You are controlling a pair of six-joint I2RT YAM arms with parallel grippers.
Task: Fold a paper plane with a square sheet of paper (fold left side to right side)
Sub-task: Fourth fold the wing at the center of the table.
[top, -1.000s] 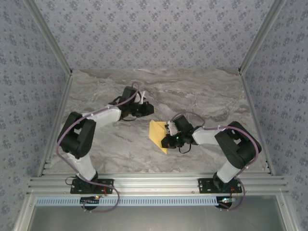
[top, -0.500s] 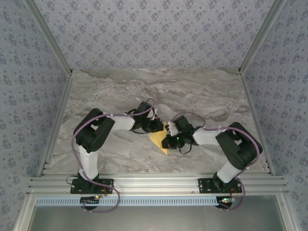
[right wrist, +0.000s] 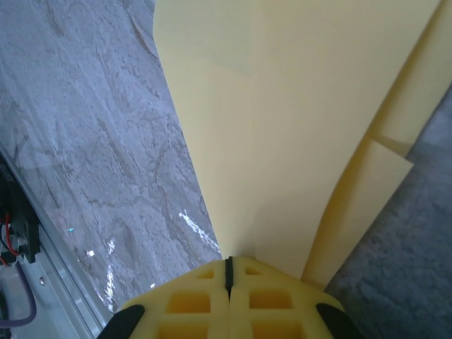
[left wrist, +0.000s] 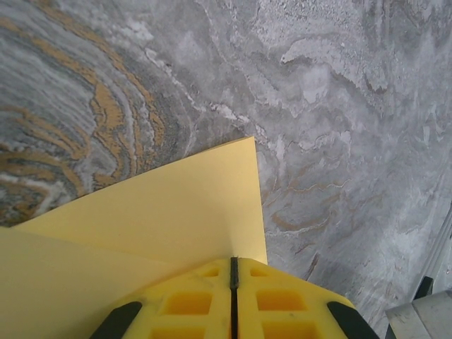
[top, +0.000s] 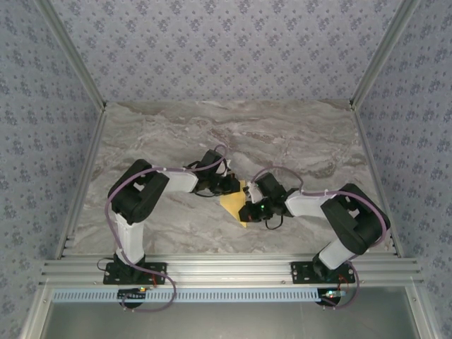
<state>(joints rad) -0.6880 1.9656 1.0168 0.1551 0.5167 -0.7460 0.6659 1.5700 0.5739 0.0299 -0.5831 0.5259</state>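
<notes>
The square sheet of paper (top: 232,203) lies near the middle of the table (top: 162,134), partly folded. The left tool (left wrist: 234,267) is pressed shut on the sheet's 12 o'clock edge. The right tool (right wrist: 227,268) is likewise clamped tight, pressing down on the folded layer at about 4 o'clock.

Both arms meet mid-frame, left gripper (top: 234,186) and right gripper (top: 245,210) closed on the sheet of paper (top: 231,203), blocking the centre. The upper half and lower left of the marble table (top: 296,134) lie open; side rails (top: 83,180) hem the edges, seemingly without gaps.
</notes>
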